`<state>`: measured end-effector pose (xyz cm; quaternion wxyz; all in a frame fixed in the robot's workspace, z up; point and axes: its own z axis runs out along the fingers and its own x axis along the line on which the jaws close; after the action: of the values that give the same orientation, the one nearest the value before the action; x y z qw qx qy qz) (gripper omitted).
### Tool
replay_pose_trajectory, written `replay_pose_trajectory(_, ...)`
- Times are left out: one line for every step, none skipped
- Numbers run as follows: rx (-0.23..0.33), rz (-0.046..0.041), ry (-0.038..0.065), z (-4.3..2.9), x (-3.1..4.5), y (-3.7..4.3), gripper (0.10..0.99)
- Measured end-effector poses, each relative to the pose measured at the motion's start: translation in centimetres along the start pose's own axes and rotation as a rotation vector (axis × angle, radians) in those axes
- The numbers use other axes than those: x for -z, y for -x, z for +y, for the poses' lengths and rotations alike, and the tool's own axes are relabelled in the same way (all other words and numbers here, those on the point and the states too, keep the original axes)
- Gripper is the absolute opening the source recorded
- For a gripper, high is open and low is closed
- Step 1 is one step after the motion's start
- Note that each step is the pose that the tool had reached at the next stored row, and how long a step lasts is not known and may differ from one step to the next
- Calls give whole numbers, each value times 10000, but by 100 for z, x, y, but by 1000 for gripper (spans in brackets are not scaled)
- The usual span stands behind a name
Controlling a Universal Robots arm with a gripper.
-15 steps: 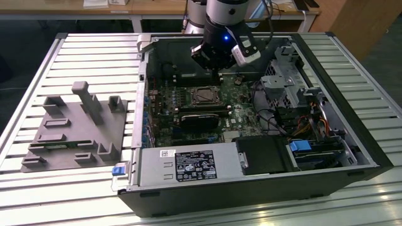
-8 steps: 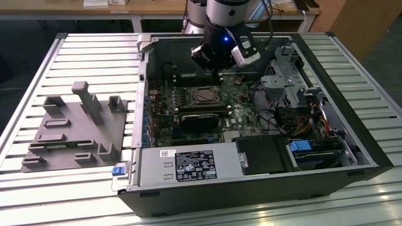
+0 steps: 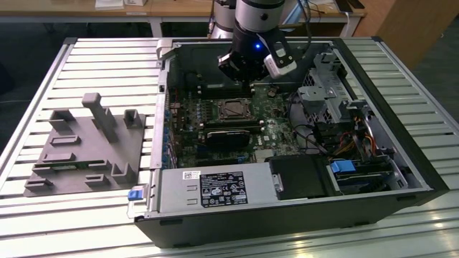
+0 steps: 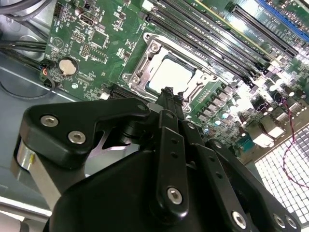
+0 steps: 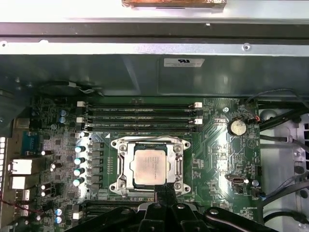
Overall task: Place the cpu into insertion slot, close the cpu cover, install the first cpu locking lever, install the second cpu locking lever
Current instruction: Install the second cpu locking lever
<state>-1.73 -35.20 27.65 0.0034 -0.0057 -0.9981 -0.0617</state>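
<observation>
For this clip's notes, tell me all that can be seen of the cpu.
The cpu is a small flat square chip with a pale silver-grey metal top. It lies flat in the insertion slot on the green board, and the cpu cover, a thin silver frame, lies down around it, its top showing through the opening. In both wrist views the gripper shows by the socket's edge, but it hangs clear above the board and touches nothing.
</observation>
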Motion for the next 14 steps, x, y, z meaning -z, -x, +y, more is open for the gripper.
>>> replay_pose_trajectory(1,1,-1,-8,-8,0,106)
replay_pose_trajectory(1,1,0,-13,-18,0,106)
replay_pose_trajectory(0,0,-1,-17,-32,0,106)
replay_pose_trajectory(0,0,0,-19,-49,0,106)
replay_pose_trajectory(0,1,0,-21,-67,0,106)
replay_pose_trajectory(1,1,-1,-24,-87,1,106)
replay_pose_trajectory(1,1,-1,-26,-104,1,106)
replay_pose_trajectory(1,1,-1,-28,-119,1,106)
replay_pose_trajectory(2,0,0,-29,-127,1,106)
replay_pose_trajectory(1,0,0,-30,-135,1,106)
replay_pose_trajectory(1,0,0,-32,-141,1,106)
replay_pose_trajectory(1,0,0,-35,-149,1,106)
replay_pose_trajectory(1,0,-1,-39,-156,1,106)
replay_pose_trajectory(2,1,-3,-51,-164,0,106)
